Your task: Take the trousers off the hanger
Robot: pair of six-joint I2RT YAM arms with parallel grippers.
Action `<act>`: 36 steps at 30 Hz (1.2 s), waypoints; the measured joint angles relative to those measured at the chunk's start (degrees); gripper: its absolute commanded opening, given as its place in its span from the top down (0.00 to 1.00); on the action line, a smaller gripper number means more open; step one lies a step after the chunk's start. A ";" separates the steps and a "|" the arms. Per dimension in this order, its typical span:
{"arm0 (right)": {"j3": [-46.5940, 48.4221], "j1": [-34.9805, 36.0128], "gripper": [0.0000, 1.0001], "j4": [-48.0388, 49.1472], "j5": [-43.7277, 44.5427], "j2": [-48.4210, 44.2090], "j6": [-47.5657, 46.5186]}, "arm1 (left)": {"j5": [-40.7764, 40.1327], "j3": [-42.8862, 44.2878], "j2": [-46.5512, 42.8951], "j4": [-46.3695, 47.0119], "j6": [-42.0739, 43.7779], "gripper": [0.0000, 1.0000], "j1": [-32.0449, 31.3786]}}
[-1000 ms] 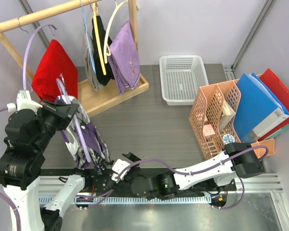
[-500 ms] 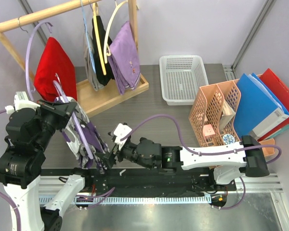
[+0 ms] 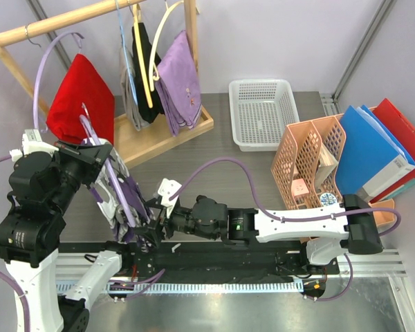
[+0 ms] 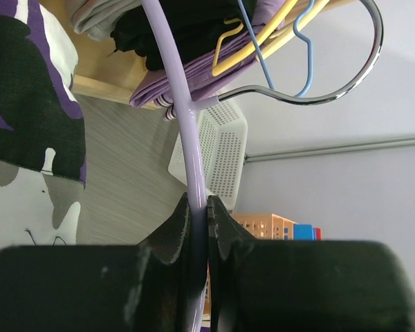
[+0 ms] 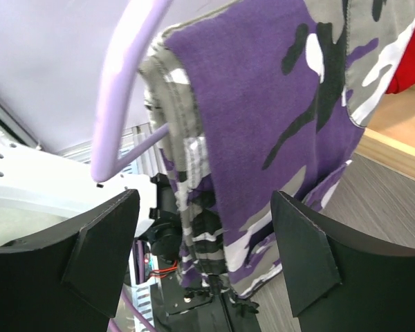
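The purple, white and black camouflage trousers (image 3: 129,202) hang folded over a lilac hanger (image 3: 105,164), held up above the table's near left. My left gripper (image 3: 95,153) is shut on the hanger's rod (image 4: 183,117), its jaws (image 4: 198,204) pinching it. My right gripper (image 3: 149,221) is open, and the trousers' lower part (image 5: 263,124) hangs between its wide-apart fingers (image 5: 204,228) without touching either pad. The plain lilac trousers (image 3: 178,79) hang on a yellow hanger on the wooden rack.
A red garment (image 3: 79,90) hangs behind my left arm. Black and grey garments (image 3: 140,69) share the wooden rack (image 3: 159,135). A white basket (image 3: 261,111), an orange organizer (image 3: 311,166) and coloured folders (image 3: 373,149) stand at the right.
My right arm swung from the near edge up to the camouflage trousers' lower end, and its jaws narrowed a little. The left gripper and hanger shifted only slightly.
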 measured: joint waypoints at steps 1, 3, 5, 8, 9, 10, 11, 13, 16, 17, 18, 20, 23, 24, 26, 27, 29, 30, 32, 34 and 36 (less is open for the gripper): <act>0.04 -0.09 0.16 0.22 0.37 0.28 0.00 | 0.13 0.00 -0.02 -0.02 -0.02 1.00 0.00; 0.22 -0.22 0.16 0.33 1.33 0.83 0.02 | 0.44 0.00 -0.02 0.00 -0.11 1.00 0.00; 0.37 -0.59 0.16 0.68 1.97 1.44 0.13 | 0.79 0.00 -0.02 0.00 -0.17 1.00 0.00; 0.76 -1.42 0.16 1.16 2.80 2.21 0.46 | 1.42 0.00 -0.04 0.00 -0.33 1.00 0.00; 1.16 -1.70 0.16 1.44 3.32 2.62 0.50 | 1.64 0.00 -0.09 0.00 -0.39 1.00 0.00; 1.77 -2.10 0.17 1.60 3.82 3.10 0.61 | 1.88 0.00 -0.15 0.00 -0.44 1.00 0.00; 2.19 -2.43 0.17 1.97 3.96 3.54 0.66 | 1.95 0.00 -0.24 0.07 -0.50 1.00 0.00; 2.45 -2.80 0.19 2.36 3.98 4.00 0.68 | 1.95 0.00 -0.39 0.28 -0.59 1.00 0.00; 3.04 -3.13 0.26 3.15 3.89 4.92 0.72 | 1.92 0.00 -0.68 0.94 -0.57 1.00 0.00; 3.34 -3.17 0.28 3.23 3.96 5.25 0.72 | 1.90 0.00 -0.79 1.18 -0.55 1.00 0.00; 3.63 -3.17 0.32 3.32 4.07 5.51 0.68 | 1.90 0.00 -0.85 1.33 -0.55 1.00 0.00; 3.72 -3.17 0.35 3.69 4.04 5.68 0.52 | 1.90 0.00 -0.92 1.51 -0.48 1.00 0.00; 3.69 -3.15 0.42 3.67 4.07 5.68 0.13 | 1.88 0.00 -0.92 1.46 -0.33 1.00 0.02; 3.69 -3.15 0.43 3.63 4.13 5.66 -0.07 | 1.99 0.00 -0.92 1.46 -0.31 1.00 0.02; 3.52 -3.13 0.43 3.74 4.39 5.53 -0.79 | 2.36 0.02 -0.92 1.49 -0.24 1.00 0.02; 3.43 -3.13 0.43 3.74 4.55 5.44 -1.16 | 2.60 0.07 -0.90 1.49 -0.13 1.00 0.02; 3.39 -3.10 0.40 3.69 4.76 5.27 -2.03 | 3.02 0.46 -0.74 1.36 0.11 1.00 0.02; 3.39 -3.10 0.38 3.69 4.85 5.22 -2.51 | 3.21 0.87 -0.59 1.18 0.26 1.00 0.02; 3.39 -3.10 0.32 3.63 4.96 4.87 -3.50 | 3.72 1.60 -0.35 0.94 0.63 1.00 0.02; 3.32 -3.13 0.31 3.08 4.94 4.09 -4.63 | 4.35 2.73 -0.07 0.44 1.20 1.00 0.02; 3.06 -3.23 0.30 2.54 4.85 2.84 -5.73 | 5.07 4.02 0.20 -0.20 1.55 1.00 0.02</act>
